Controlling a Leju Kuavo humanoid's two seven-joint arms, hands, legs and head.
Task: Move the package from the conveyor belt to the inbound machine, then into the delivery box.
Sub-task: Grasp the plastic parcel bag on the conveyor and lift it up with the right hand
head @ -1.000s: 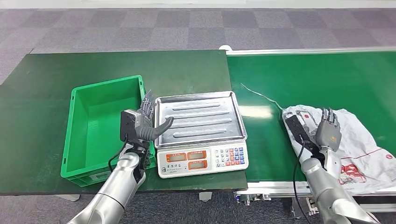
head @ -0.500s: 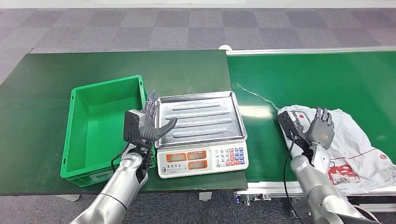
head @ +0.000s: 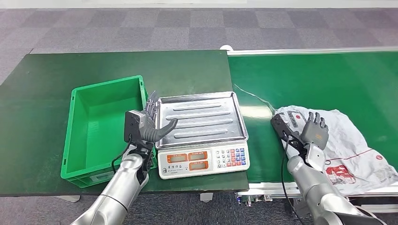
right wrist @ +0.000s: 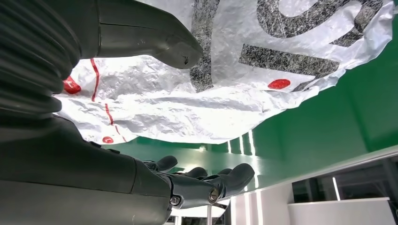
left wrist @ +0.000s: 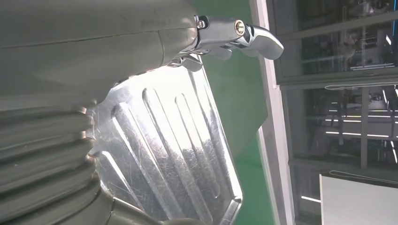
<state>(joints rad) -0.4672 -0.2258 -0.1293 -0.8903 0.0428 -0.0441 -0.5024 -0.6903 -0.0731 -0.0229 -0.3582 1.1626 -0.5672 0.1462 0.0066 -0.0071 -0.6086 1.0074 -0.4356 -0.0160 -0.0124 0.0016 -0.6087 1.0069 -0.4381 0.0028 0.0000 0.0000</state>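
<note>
The package (head: 349, 140), a crumpled white bag, lies on the conveyor belt (head: 328, 79), not yet lifted. The right hand (head: 313, 133) hovers at its near-left edge, fingers (right wrist: 206, 180) spread, thumb above the film; whether they touch the bag is hard to tell. To grip well, slide the fingers under the loose edge and gather enough film so it won't slip. The left hand (head: 148, 124) waits open-fingered beside the scale tray (head: 199, 117) and green box (head: 101, 124).

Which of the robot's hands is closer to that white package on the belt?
Right. The right hand hovers over the white package, fingers apart; the left hand is by the scale, well away.
</note>
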